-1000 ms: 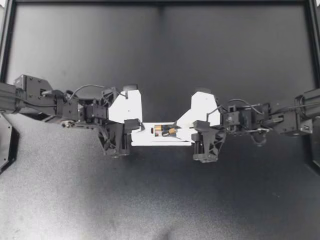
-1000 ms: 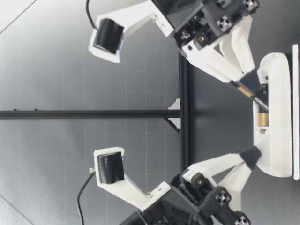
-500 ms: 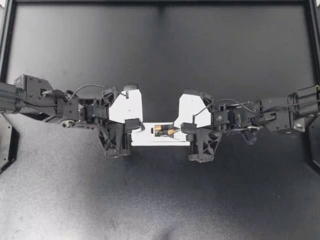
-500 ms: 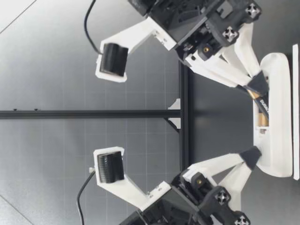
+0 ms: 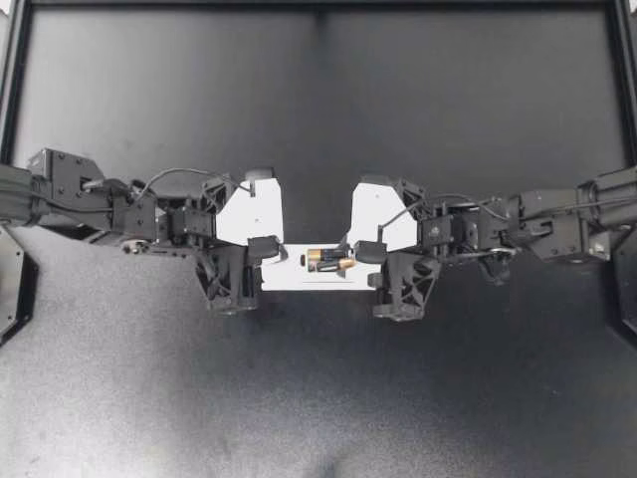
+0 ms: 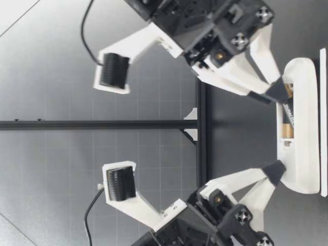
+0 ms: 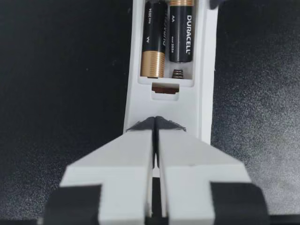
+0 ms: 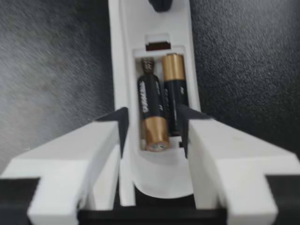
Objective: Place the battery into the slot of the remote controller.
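The white remote [image 5: 299,276] lies face down between both arms, its battery compartment uncovered. Two black-and-gold batteries [image 5: 329,261] lie side by side in the slot [image 8: 157,101], one tilted with its gold end raised. My right gripper [image 5: 370,266] is open, its fingers [image 8: 110,140] straddling the compartment's end without clamping either battery [image 8: 150,112]. My left gripper [image 5: 271,255] is shut, its joined tips [image 7: 155,123] resting on the remote [image 7: 164,108] just short of the batteries [image 7: 154,42]. In the low view the right gripper [image 6: 277,91] and left gripper [image 6: 274,170] both touch the remote [image 6: 303,128] from above.
The dark table [image 5: 318,398] spreads out around the remote. A black frame rail [image 5: 318,5] runs along the far side. The grey padded area [image 5: 149,378] lies on the near side.
My right gripper has opened and let go of the battery, which still lies tilted in the slot. The right arm shifted a little toward the left arm.
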Robot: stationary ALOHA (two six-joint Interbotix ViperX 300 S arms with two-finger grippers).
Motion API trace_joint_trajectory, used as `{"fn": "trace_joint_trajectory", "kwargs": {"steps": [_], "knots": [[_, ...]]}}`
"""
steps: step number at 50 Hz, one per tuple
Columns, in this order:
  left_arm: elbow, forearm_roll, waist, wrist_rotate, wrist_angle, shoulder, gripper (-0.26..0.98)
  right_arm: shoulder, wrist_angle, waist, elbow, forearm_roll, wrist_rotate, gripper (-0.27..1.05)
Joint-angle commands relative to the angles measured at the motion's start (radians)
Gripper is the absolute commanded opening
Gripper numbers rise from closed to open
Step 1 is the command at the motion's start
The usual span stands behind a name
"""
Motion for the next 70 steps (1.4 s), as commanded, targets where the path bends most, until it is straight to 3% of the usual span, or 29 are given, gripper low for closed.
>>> {"fn": "trace_joint_trajectory", "kwargs": {"steps": [1,12,22,31,45,70], "knots": [[0.002,-0.002,-0.005,-0.003,0.006,-0.011,-0.15,-0.060,-0.029,0.006,-0.005,0.031,0.040,0.45],[0.002,-0.005,-0.005,-0.011,0.006,-0.009,-0.15,-0.129,-0.225,0.005,0.100,0.133,0.408,0.40],[0.002,-0.006,-0.005,-0.021,0.008,-0.008,-0.15,-0.147,-0.321,0.005,0.175,0.135,0.834,0.15],[-0.002,-0.015,-0.005,-0.021,0.008,-0.005,-0.15,-0.135,-0.281,0.005,0.170,0.138,1.012,-0.01],[-0.006,-0.015,-0.005,-0.021,0.014,0.000,-0.15,-0.101,-0.072,0.002,0.106,0.137,1.063,-0.09],[0.000,-0.017,-0.005,-0.020,0.012,0.002,-0.15,-0.048,-0.058,-0.012,0.071,0.127,1.057,-0.09]]}}
